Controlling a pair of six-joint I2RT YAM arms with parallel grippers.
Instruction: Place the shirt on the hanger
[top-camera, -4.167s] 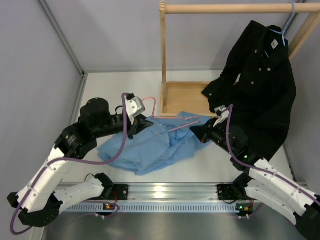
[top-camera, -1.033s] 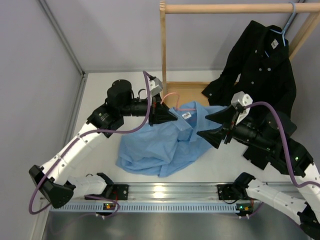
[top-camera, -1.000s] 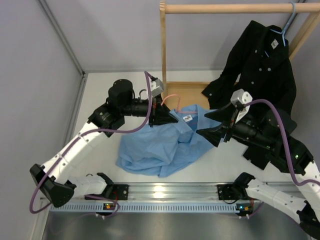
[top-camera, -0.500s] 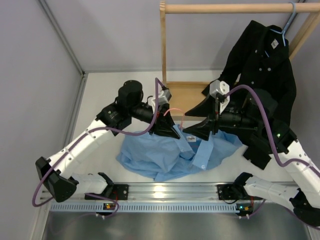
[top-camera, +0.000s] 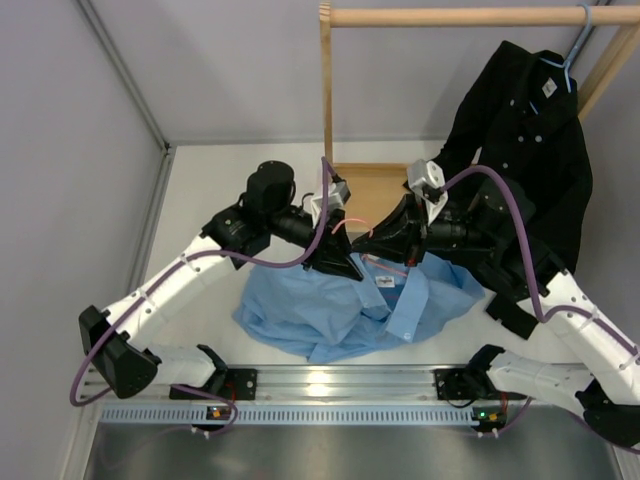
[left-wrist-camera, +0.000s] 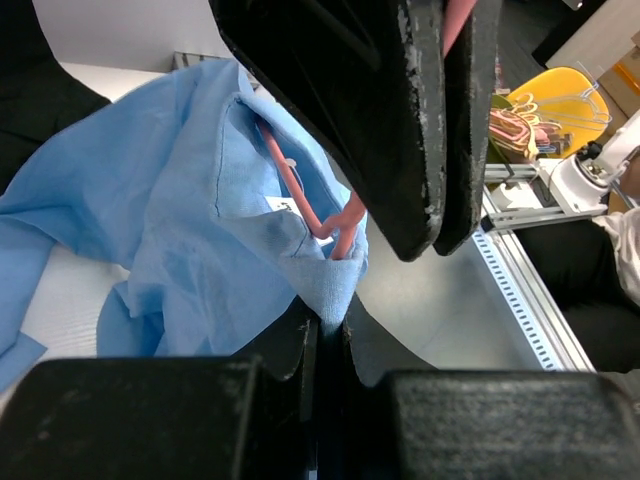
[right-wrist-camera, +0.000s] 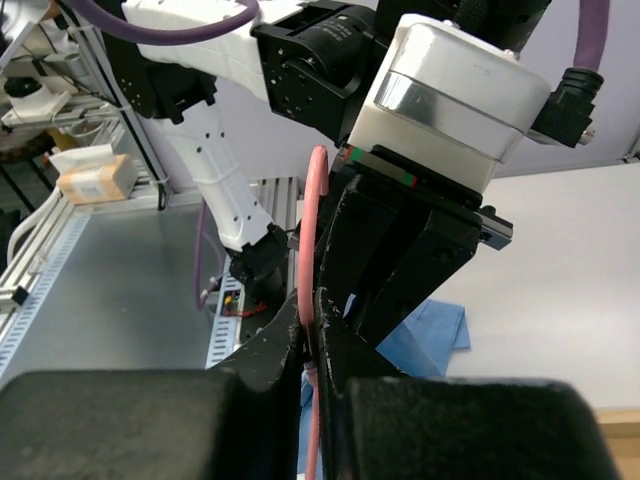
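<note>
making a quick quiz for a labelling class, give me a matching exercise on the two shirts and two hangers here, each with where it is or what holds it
Things
1. light blue shirt
2. black shirt
3. pink hanger
4. pale blue hanger

Places or states
A. hooked over the wooden rail
B. wire pinched in the right gripper
C. hanging up on a hanger, at the right
D. heaped on the table, cloth pinched in the left gripper

Pairs: 1-D, 2-C, 3-B, 4-A

left claw (top-camera: 350, 270) rightward | right claw (top-camera: 370, 243) leftward, meeting at hanger (top-camera: 351, 222) | shirt (top-camera: 300, 305) shifted right
</note>
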